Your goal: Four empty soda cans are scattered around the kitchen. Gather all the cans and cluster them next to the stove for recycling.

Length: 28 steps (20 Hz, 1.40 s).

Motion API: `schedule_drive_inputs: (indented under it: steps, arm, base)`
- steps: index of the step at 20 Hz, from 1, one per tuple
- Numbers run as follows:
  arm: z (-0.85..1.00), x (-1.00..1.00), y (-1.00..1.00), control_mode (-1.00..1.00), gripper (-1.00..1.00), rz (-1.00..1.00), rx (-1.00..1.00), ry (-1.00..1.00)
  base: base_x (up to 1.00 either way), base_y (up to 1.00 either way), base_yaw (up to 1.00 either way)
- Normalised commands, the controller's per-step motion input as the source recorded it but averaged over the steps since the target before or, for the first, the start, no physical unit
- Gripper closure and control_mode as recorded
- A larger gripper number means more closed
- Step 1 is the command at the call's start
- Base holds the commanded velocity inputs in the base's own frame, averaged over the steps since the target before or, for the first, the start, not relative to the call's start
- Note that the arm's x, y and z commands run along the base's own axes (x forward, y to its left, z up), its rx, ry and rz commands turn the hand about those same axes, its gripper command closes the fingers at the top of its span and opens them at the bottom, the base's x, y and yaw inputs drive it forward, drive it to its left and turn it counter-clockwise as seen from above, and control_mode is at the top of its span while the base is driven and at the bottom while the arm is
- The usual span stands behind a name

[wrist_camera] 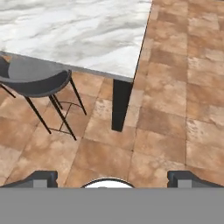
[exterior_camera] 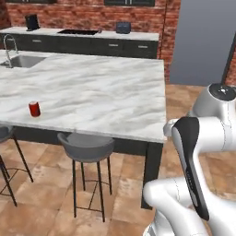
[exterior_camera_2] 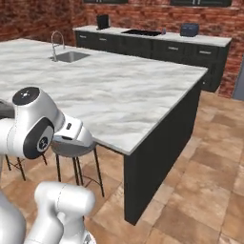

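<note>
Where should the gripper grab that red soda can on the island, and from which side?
Probably around the middle of the red can's round wall, jaws level, coming from the near stool-side edge of the island counter. It stands upright close to that edge with bare marble around it. The gripper is open, over the floor.

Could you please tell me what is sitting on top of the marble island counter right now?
On the island counter stand one red soda can near its front left edge and a sink with a faucet. Nothing covers the remaining surface shown.
</note>
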Motion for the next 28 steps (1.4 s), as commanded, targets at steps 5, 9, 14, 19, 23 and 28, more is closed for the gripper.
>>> schedule_drive_inputs:
  steps: [5, 9, 14, 19, 23, 28]
  arm:
    - [0.0, 0.0, 0.0, 1.0, -1.0, 0.0, 0.0, 0.0]
    - [0.0, 0.0, 0.0, 1.0, -1.0, 0.0, 0.0, 0.0]
    - [0.0, 0.0, 0.0, 1.0, -1.0, 0.0, 0.0, 0.0]
    - [0.0, 0.0, 0.0, 1.0, -1.0, 0.0, 0.0, 0.0]
    - [0.0, 0.0, 0.0, 1.0, -1.0, 0.0, 0.0, 0.0]
    - [0.0, 0.0, 0.0, 1.0, -1.0, 0.0, 0.0, 0.0]
  base:
    - [0.14, 1.0, -0.53]
    - [0.04, 1.0, -0.48]
    - [0.0, 1.0, -0.4]
    - [0.0, 1.0, -0.22]
    - [0.0, 0.97, -0.07]
    - [0.04, 0.81, 0.0]
